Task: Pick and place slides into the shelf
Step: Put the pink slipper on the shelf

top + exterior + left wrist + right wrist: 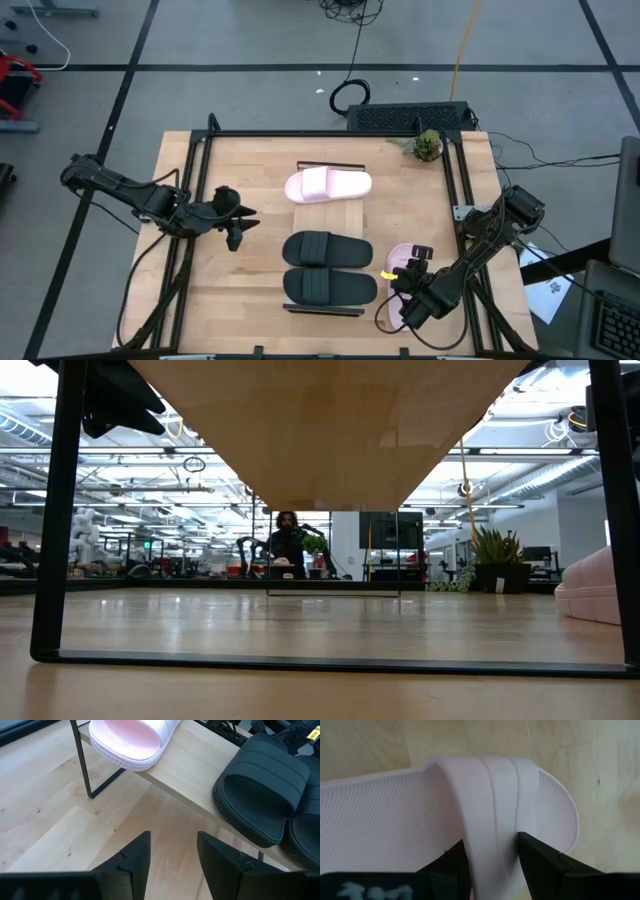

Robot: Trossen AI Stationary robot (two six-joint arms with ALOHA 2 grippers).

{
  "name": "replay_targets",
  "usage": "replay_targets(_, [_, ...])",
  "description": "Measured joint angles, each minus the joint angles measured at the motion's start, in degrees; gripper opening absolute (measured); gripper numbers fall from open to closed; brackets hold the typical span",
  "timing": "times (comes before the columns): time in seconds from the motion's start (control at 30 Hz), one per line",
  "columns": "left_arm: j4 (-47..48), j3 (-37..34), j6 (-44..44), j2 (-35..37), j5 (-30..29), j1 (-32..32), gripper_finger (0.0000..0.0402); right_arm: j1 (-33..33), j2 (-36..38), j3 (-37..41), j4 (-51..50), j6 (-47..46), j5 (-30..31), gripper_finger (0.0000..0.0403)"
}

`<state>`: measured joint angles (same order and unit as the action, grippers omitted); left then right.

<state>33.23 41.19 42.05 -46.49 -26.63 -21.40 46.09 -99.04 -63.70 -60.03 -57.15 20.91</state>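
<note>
The shelf stands in the middle of the table and carries one pink slide at its far end and two black slides toward its near end. The second pink slide lies sole-down on the table to the right of the shelf, and it also shows in the low view. My right gripper is over this slide, part open around its strap. My left gripper is open and hovers over bare table left of the shelf, empty in its wrist view. My right gripper has the pink slide's strap between its two fingers, near the strap's crown. The fingers come from above, pointing down, one at each edge of the strap. The slide's sole rests on the table.
A small potted plant sits at the table's far right corner beside a black box. Black frame rails run along the table's left and right sides. Cables trail near the right arm. A person sits far behind the table.
</note>
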Motion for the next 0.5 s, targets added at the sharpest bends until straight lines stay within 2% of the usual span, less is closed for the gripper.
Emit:
replay_targets(0.17, [0.0, 0.0, 0.0, 0.0, -0.7, 0.0, 0.0161, 0.0, 0.0, 0.0, -0.3, 0.6, 0.2, 0.0134])
replay_targets(0.3, [0.0, 0.0, 0.1, 0.0, -2.0, 0.0, 0.0161, -0.9, 0.0, 0.0, -2.7, -3.9, 1.6, 0.0118])
replay_targets(0.4, [0.0, 0.0, 0.1, 0.0, -2.0, 0.0, 0.0161, -1.9, 0.1, 0.5, -3.8, -4.9, 2.0, 0.0081])
replay_targets(0.5, [0.0, 0.0, 0.1, 0.0, -2.0, 0.0, 0.0161, -2.5, 0.1, 2.0, -3.3, -4.3, 2.4, 0.0023])
